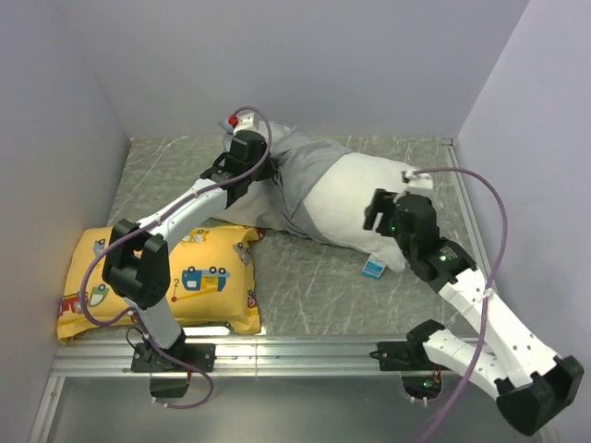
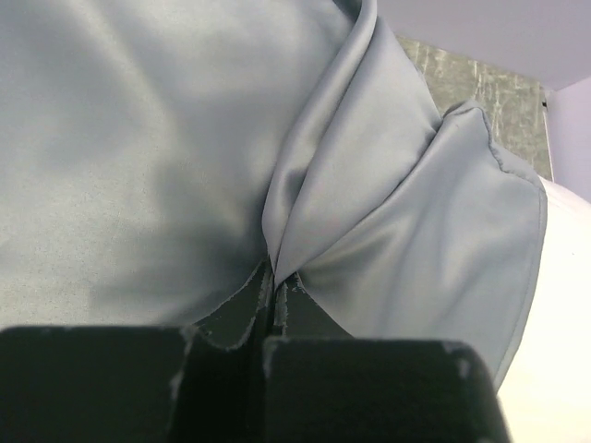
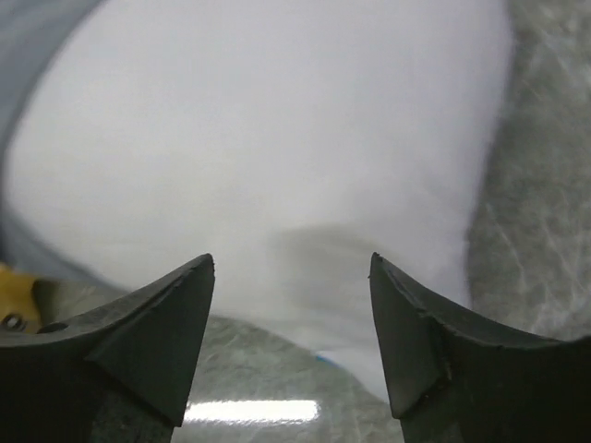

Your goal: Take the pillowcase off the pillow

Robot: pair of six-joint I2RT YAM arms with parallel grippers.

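The white pillow (image 1: 355,205) lies across the back middle of the table, its right half bare, and it fills the right wrist view (image 3: 277,138). Bunched grey pillowcase (image 1: 300,171) still wraps the pillow's left end. My left gripper (image 1: 242,155) is shut on a pinched fold of this pillowcase (image 2: 369,185) at its far left edge, the cloth rising out from between the tips (image 2: 274,281). My right gripper (image 1: 379,209) hovers over the pillow's right part, open, its fingers (image 3: 175,314) apart with nothing between them. A small blue-and-white tag (image 1: 372,269) sticks out below the pillow.
A yellow pillow with cartoon vehicles (image 1: 162,277) lies at the front left, under the left arm. A red-and-white cable fitting sits on top of the left gripper. Grey walls enclose the table; a metal rail (image 1: 295,355) runs along the near edge.
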